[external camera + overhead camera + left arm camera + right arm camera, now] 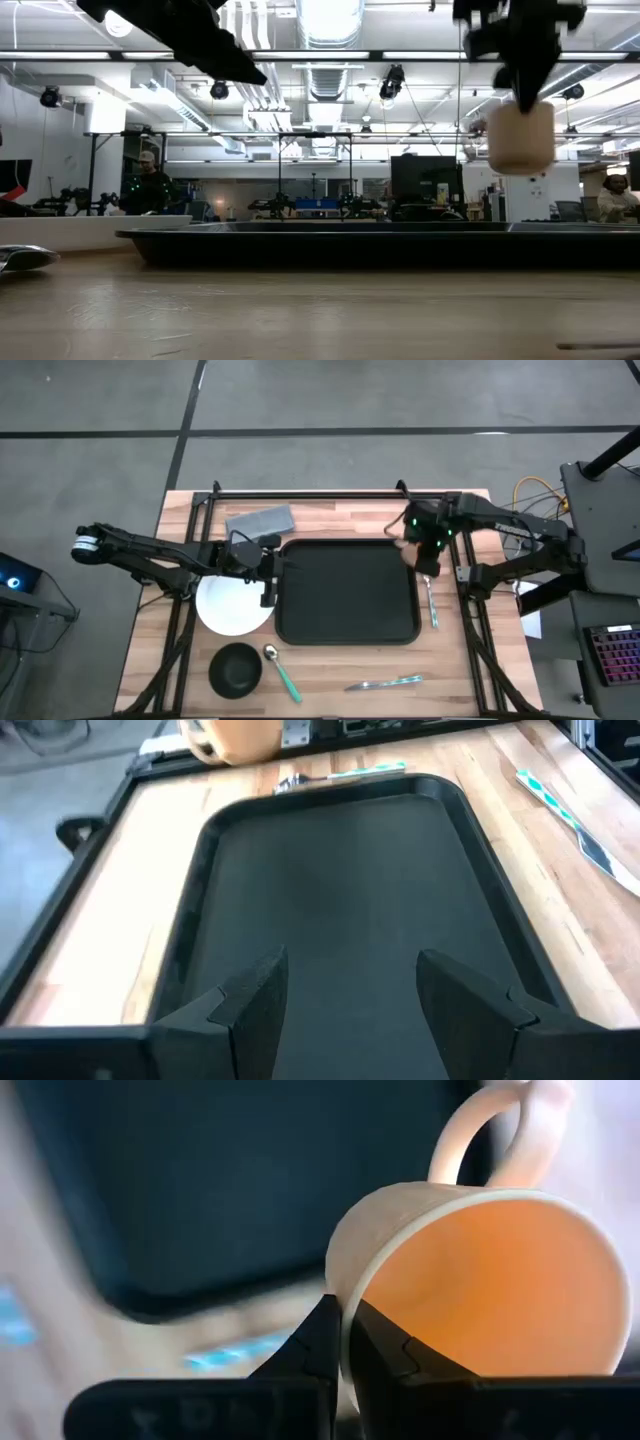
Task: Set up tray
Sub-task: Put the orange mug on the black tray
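The large black rectangular tray [347,592] with rounded corners and a low raised rim lies flat at the middle of the wooden desk [190,660], its inside bare. Just beside its left edge lies a round white plate [230,608], and nearer the front a small black round bowl [235,668] and a spoon with a green handle [280,670]. A grey folded cloth [260,520] lies behind the plate. Along the tray's right edge lies a piece of cutlery [431,603], and another with a green patterned handle [385,683] lies in front of the tray.

The left tool [350,995] hovers at the tray's left rim, its fingers spread apart and empty. The right tool [345,1345] hangs above the tray's far right corner, pinching the wall of a beige mug with a loop handle [480,1280], clear of the desk.
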